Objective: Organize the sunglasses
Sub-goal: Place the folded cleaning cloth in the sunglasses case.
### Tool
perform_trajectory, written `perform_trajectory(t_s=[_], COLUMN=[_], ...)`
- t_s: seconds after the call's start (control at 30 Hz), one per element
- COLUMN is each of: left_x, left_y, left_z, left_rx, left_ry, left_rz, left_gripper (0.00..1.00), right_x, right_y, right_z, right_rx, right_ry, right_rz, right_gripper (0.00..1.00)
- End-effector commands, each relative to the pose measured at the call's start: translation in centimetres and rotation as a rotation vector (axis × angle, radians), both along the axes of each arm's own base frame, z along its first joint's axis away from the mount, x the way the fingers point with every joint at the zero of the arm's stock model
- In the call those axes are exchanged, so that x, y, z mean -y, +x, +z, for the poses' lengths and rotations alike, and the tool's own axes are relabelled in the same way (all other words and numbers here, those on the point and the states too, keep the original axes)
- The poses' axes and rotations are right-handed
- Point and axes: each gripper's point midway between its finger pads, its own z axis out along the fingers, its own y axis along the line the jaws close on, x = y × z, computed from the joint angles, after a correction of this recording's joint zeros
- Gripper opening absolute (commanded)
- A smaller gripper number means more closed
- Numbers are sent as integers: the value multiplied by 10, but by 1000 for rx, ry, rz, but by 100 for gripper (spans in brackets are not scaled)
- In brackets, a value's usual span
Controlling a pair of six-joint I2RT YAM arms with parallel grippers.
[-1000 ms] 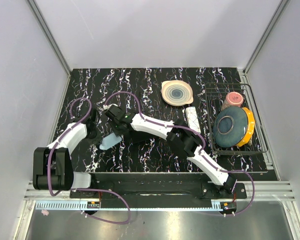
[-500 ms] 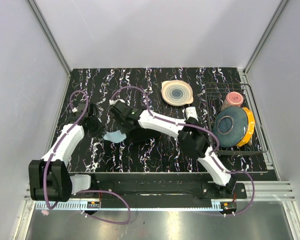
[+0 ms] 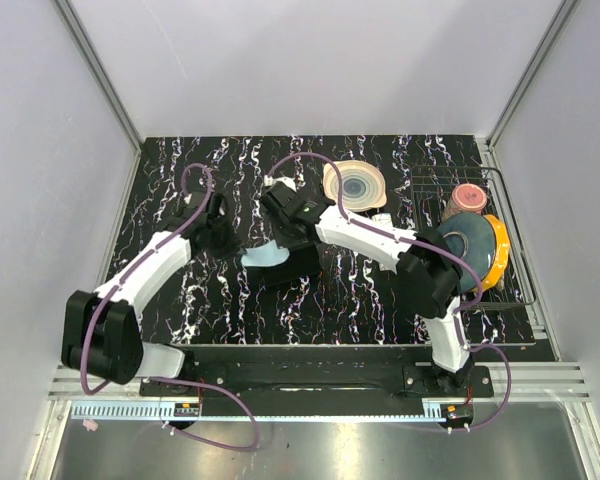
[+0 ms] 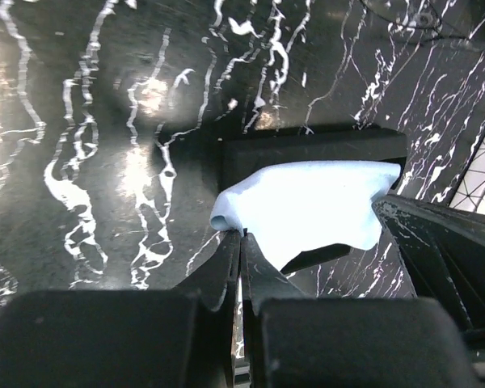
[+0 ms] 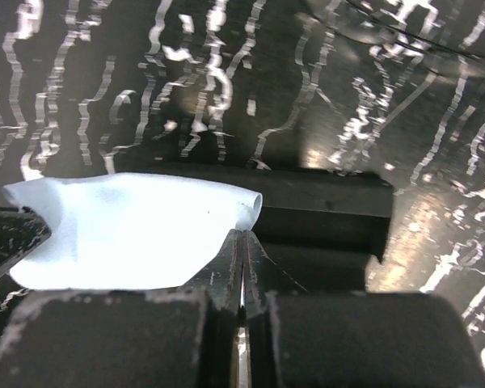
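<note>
The sunglasses are not visible in any view. A pale blue cloth [image 3: 264, 258] hangs stretched between my two grippers, over a flat black case [image 4: 311, 149] that lies on the table. My left gripper [image 4: 241, 236] is shut on the cloth's [image 4: 307, 206] left corner. My right gripper [image 5: 242, 233] is shut on the rolled right corner of the cloth [image 5: 129, 230], with the black case [image 5: 323, 212] just beyond it. From above, the left gripper [image 3: 230, 246] and right gripper [image 3: 292, 240] face each other mid-table.
A beige plate [image 3: 354, 186] lies at the back, close behind the right arm. A wire dish rack [image 3: 512, 262] at the right holds a dark blue plate [image 3: 460, 252], a yellow bowl [image 3: 498, 250] and a pink cup [image 3: 468, 197]. The tabletop is black marble [image 3: 180, 170].
Both arms have carried the blue cloth to the right and slightly toward the back, from the left-middle of the table to near its centre. Both grips stayed shut.
</note>
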Motion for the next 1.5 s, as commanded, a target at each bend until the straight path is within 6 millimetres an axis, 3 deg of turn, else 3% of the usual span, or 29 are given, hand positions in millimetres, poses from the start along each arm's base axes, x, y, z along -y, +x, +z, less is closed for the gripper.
perform_trajectory(t_s=[0.0, 0.27, 0.47, 0.67, 1.17, 1.47], left_x=[37, 61, 65, 65, 55, 56], left_y=[27, 49, 46, 38, 27, 21], left_z=[9, -9, -25, -40, -57, -52], left_rx=[56, 39, 0, -43, -62, -36], left_ry=[-51, 2, 38, 75, 189, 208], left_rz=[-67, -123, -139, -152, -139, -130], left_gripper=[0, 0, 0, 0, 0, 0], right_x=[28, 58, 68, 72, 76, 77], right_y=[16, 29, 30, 29, 30, 31], right_z=[19, 4, -9, -15, -37, -29], right_rx=[63, 58, 39, 27, 4, 21], right_ry=[8, -36, -59, -65, -109, -101], right_rz=[-98, -164, -182, -188, -185, -182], right_gripper=[0, 0, 0, 0, 0, 0])
